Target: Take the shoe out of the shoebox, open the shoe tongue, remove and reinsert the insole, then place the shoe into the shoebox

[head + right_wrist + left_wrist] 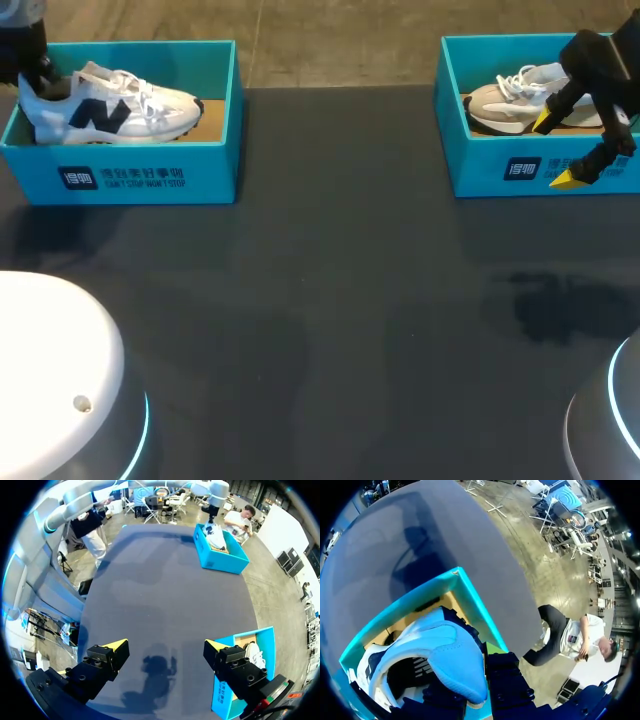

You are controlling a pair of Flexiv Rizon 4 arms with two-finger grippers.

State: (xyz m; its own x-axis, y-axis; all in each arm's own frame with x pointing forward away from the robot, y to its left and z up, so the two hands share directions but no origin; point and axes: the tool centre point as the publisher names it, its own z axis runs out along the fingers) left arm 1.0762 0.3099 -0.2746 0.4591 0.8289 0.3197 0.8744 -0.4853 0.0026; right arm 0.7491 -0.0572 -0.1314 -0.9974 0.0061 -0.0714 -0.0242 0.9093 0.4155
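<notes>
A white shoe with a navy mark (110, 105) is held at the top of the teal shoebox (120, 175) at the far left. My left gripper (40, 75) is at its heel. In the left wrist view the light-blue heel (445, 655) fills the space between the dark fingers of the left gripper (470, 692), which is shut on it; one yellow tip shows at the right finger. The box wall (470, 595) runs just ahead. My right gripper (558, 150) hangs open over the front wall of a second teal box (500, 165) holding a grey-white shoe (510, 100). Nothing is between the fingers of the right gripper (166, 645).
The dark table (330, 300) stretches between the two boxes. In the right wrist view the nearer box (235, 680) sits beside one finger, and the far box (222, 555) with the left arm stands across the table.
</notes>
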